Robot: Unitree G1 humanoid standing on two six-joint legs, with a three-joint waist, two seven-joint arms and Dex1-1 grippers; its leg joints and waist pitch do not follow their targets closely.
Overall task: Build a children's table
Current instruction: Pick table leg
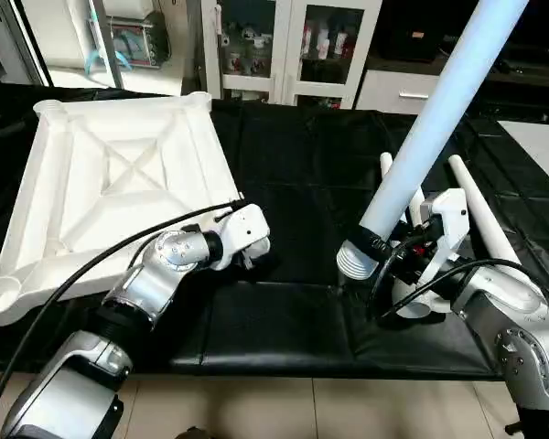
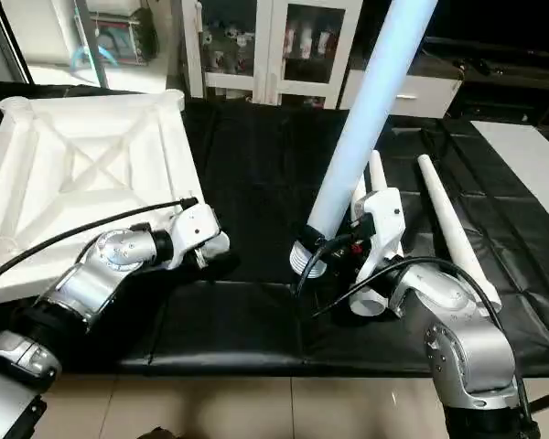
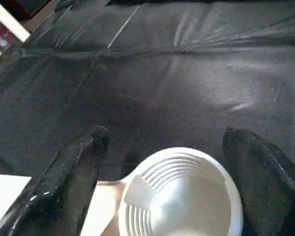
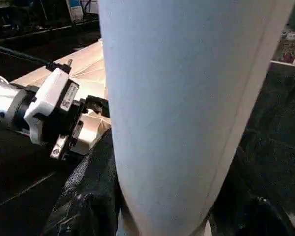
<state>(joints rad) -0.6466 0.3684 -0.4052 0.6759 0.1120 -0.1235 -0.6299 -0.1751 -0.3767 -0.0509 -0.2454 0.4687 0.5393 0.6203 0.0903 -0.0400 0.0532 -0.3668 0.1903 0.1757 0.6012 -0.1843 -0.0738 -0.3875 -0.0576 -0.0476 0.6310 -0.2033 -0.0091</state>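
We read no text anywhere; a small label sits on the left gripper's housing, its print illegible.

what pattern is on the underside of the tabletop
White plastic with raised ribs forming an X brace inside a rectangular frame, on the tabletop. It shows best in the left eye view.

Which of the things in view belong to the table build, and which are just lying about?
Belong to the job:
- tabletop, underside up
- leg held in the right gripper
- corner socket between the open left gripper's fingers
- spare legs on the black mat

Lying about:
- cabinet with glass doors
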